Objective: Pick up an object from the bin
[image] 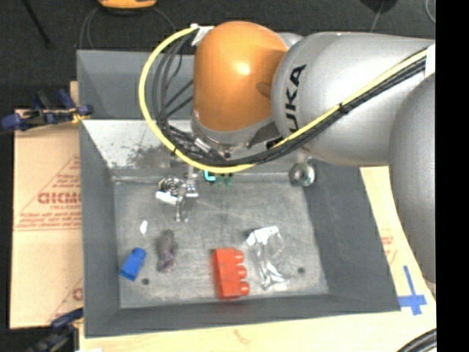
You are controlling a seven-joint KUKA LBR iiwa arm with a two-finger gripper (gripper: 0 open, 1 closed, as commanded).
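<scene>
Claw: the claw [178,195] was taken to be the shiny metal piece below the orange wrist cover [234,75], low over the back-left part of the floor. Whether it was spread or pressed together could not be told, and no thing was made out in it.
Bin: in the grey metal bin [99,218] a few loose things were spread over the front half, none heaped.
Nearest thing: a purple-grey lump [167,251] was seen in front of the claw, near it but apart. A small white scrap [144,227] lay a little to the lump's left and behind it.
Lump's axis: its long axis was judged to run back to front, slightly tilted. No leading end could be told.
Others: a blue block [133,264] was seen front-left. A red studded brick [230,273] was seen front-middle, its long axis also back to front and its studs to the right. Crumpled clear plastic [265,259] lay just beside the brick.
Step in hand: judged as placing before descent, with nothing yet lifted.
Done well: the claw would be centred over the lump and closed across its short width. It would be lowered close to the floor, with the scrap kept clear.
</scene>
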